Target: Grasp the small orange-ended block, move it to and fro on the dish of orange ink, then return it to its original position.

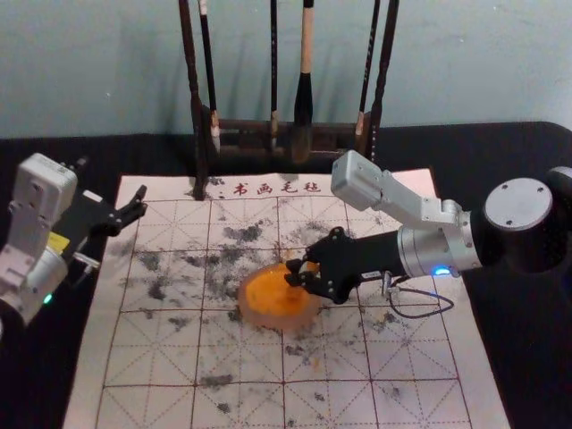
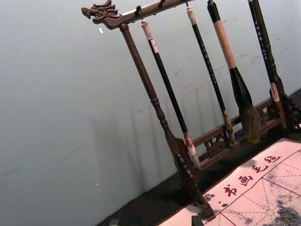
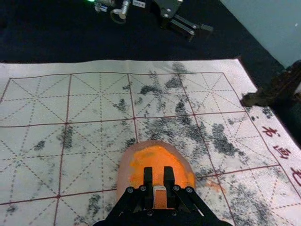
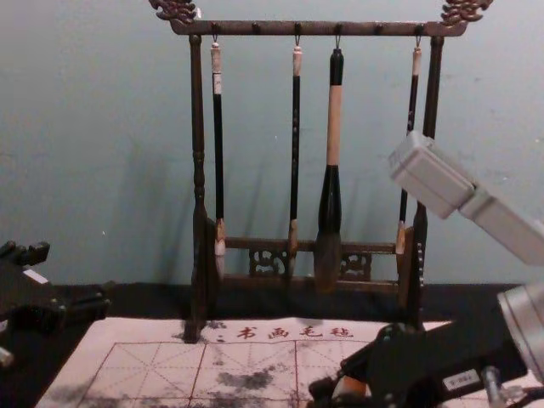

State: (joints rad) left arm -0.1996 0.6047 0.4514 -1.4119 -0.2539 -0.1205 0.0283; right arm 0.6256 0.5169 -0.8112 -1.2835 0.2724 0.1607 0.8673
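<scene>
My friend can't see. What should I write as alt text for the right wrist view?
The robot's right hand grips the small orange-ended block over a dish of orange ink. The dish sits on a pale mat with red grid lines and dark smudges, and the left hand hangs farther off.

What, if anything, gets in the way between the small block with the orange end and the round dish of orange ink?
Nothing visible does. The black right gripper holds the small orange-ended block at the round ink dish; the dark wooden brush rack stands well behind.
</scene>
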